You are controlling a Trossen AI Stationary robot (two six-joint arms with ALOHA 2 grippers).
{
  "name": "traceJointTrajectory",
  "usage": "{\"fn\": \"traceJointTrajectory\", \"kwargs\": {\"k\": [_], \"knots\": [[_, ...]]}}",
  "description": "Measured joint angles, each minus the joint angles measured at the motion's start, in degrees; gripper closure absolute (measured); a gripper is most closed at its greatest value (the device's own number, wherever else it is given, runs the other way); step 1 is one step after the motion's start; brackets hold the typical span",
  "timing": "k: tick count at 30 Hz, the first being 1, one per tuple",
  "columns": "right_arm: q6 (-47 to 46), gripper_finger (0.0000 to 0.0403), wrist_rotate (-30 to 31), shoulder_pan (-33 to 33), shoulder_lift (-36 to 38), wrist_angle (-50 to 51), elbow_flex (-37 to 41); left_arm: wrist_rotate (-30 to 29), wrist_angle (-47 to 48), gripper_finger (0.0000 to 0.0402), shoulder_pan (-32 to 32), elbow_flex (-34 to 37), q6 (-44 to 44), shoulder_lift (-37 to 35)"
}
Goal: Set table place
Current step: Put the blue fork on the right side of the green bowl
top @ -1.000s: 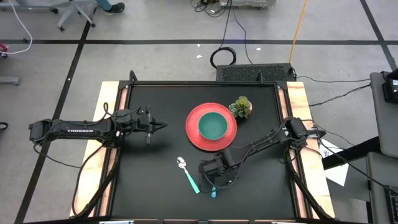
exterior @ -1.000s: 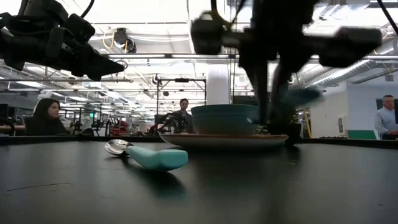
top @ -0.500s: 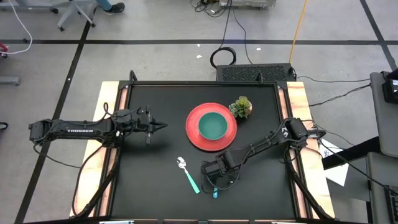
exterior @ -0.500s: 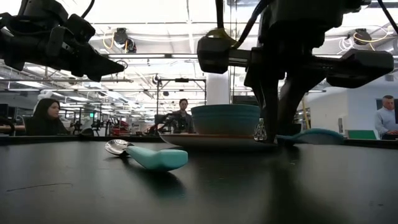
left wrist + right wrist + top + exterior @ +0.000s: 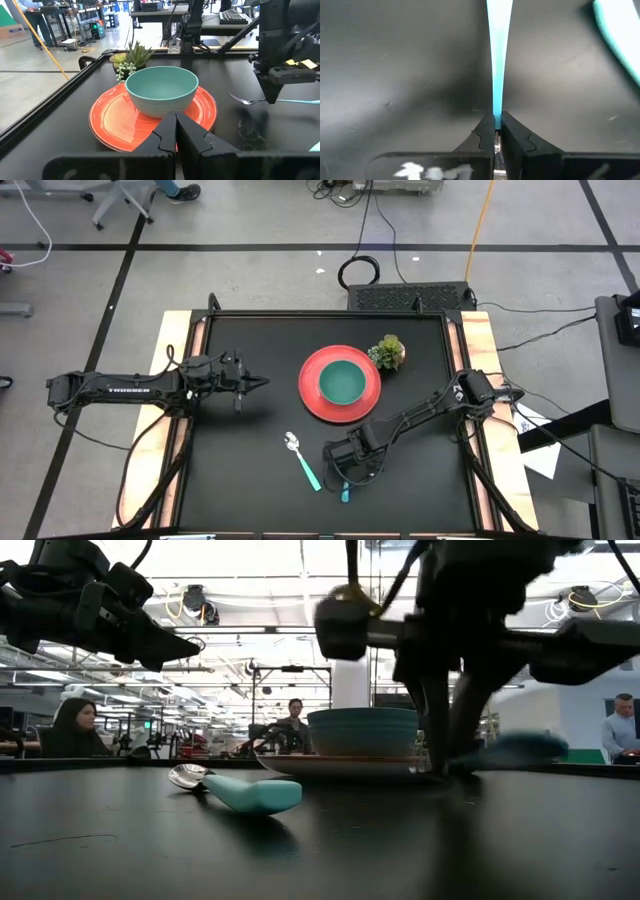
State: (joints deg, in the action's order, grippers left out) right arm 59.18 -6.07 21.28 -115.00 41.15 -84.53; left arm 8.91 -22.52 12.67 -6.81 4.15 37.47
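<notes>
The red plate point(image 5: 312, 402) lies on the black table point(image 5: 250, 470) with a teal bowl point(image 5: 341, 383) standing on it. My right gripper point(image 5: 347, 468) is near of the plate and shut on a teal-handled utensil point(image 5: 344, 492) low over the table. A teal-handled spoon point(image 5: 302, 460) lies flat on the table to its left. My left gripper point(image 5: 258, 383) is shut and empty, hovering left of the plate. My right gripper pinches the utensil between its two fingers at the narrow neck point(image 5: 496, 111), where the teal handle meets the metal. The fingers come from above, pointing down, across the utensil. It lies about level, its handle point(image 5: 512, 749) toward the near edge. Whether it touches the table I cannot tell.
A small potted plant point(image 5: 388, 352) stands just right of the plate's far side. The spoon's handle point(image 5: 620, 30) lies close beside the held utensil. Bare table lies left of and near of the spoon. People sit and stand in the room behind.
My right gripper has gone down and a little toward the table's near edge with the utensil. The utensil's handle, which hung well above the table, is now level and close to the tabletop.
</notes>
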Motion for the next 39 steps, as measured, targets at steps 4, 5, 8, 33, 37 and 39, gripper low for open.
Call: {"fn": "traceJointTrajectory", "kwargs": {"k": [4,5,8,33,37,39], "knots": [[0.02,0.0403,0.29,0.00,0.00,-0.73,2.25,0.00,0.00,0.0387,0.00,0.02,0.01,0.00],[0.02,0.0403,0.75,0.00,0.00,-1.01,2.69,0.00,0.00,0.0387,0.00,0.01,0.01,0.00],[0.00,0.0403,1.62,0.00,0.07,-1.47,3.42,0.00,0.00,0.0387,0.00,0.00,0.01,0.00],[-3.49,0.0312,1.92,0.22,5.81,-4.12,4.28,0.04,0.03,0.0387,-0.02,0.00,0.01,-0.01],[-6.34,0.0308,1.95,0.31,11.50,-6.29,4.28,0.04,0.04,0.0387,-0.02,0.00,-0.18,0.00],[-8.77,0.0310,2.65,0.35,14.62,-6.92,4.24,0.04,0.02,0.0387,-0.02,0.00,-0.18,-0.02]]}}
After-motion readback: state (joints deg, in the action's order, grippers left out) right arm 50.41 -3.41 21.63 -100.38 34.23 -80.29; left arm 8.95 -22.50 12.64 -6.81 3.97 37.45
